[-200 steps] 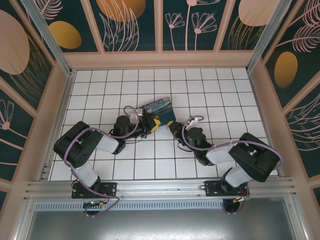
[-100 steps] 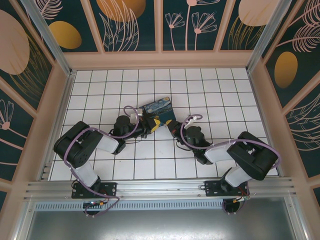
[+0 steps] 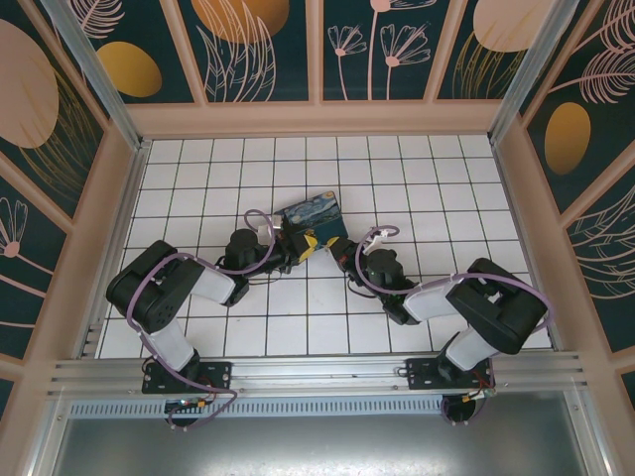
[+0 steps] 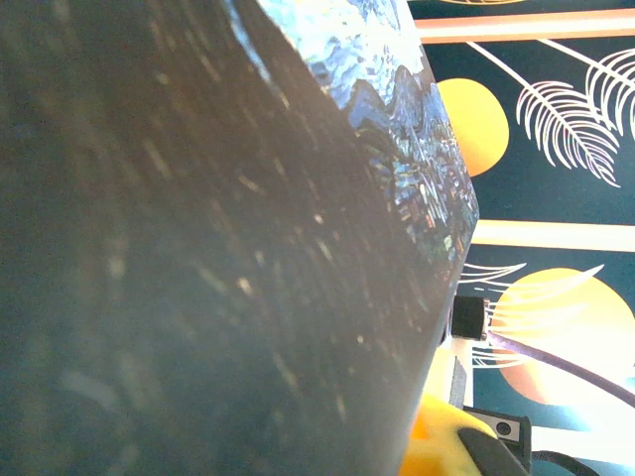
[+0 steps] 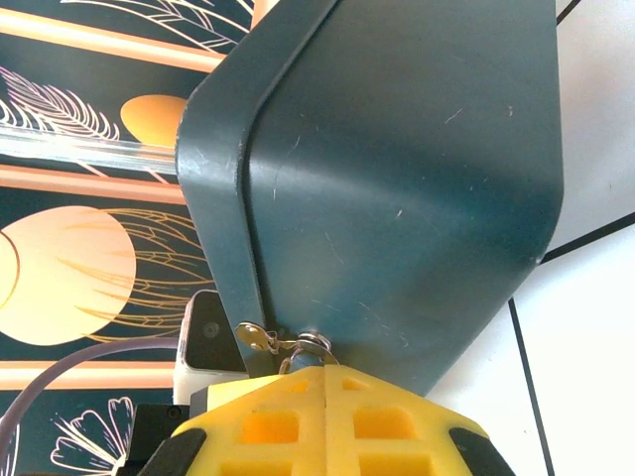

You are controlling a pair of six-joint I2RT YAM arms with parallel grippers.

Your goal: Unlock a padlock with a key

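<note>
White tiled table [image 3: 298,327], left gripper [image 3: 303,245] closed, right gripper [image 5: 325,375] closed, both beside painted box [image 3: 314,218]

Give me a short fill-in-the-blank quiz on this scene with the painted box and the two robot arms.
The swirl-painted box rests on white ____.
The fingers of the right gripper are coloured ____.
A small brassy metal piece sits against the box, at the tip of the ____ gripper's fingers.
Missing words: tiles; yellow; right.
</note>
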